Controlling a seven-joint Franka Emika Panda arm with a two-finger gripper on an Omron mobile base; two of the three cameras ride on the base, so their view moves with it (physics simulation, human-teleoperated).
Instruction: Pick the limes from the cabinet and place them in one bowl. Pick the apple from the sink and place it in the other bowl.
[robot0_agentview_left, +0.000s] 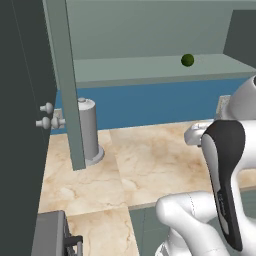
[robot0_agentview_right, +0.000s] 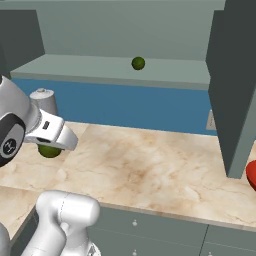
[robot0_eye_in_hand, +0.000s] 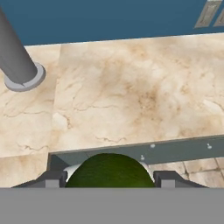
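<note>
lime (robot0_eye_in_hand: 109, 170) sits clamped between the end effector (robot0_eye_in_hand: 107, 180) finger tips in the hand view, w/ the marble counter (robot0_eye_in_hand: 131, 87) below; the right base view shows the same lime (robot0_agentview_right: 49, 151) tucked under the hand, up off the counter near its left side. second lime (robot0_agentview_right: 138, 63) rests loose on the pale green shelf of the cabinet (robot0_agentview_right: 115, 67), doors open. red bowl (robot0_agentview_right: 251, 175) is just a sliver at the far right edge, past the open cabinet door (robot0_agentview_right: 232, 90), well apart from the held lime. main risk imo: the carry across to the bowl is long, and the grip is on a round ball, so a quick swing could roll it out of the tips and it'd run off the counter edge. the door hangs between hand and bowl, so a straight sweep could clip it w/ wrist or elbow. grey canister (robot0_agentview_right: 44, 102) stands near the hand too; a low swing could knock it. bowl is shallow, so a drop from high up could bounce the lime out. shelf lime could roll if the cabinet gets bumped.
</note>
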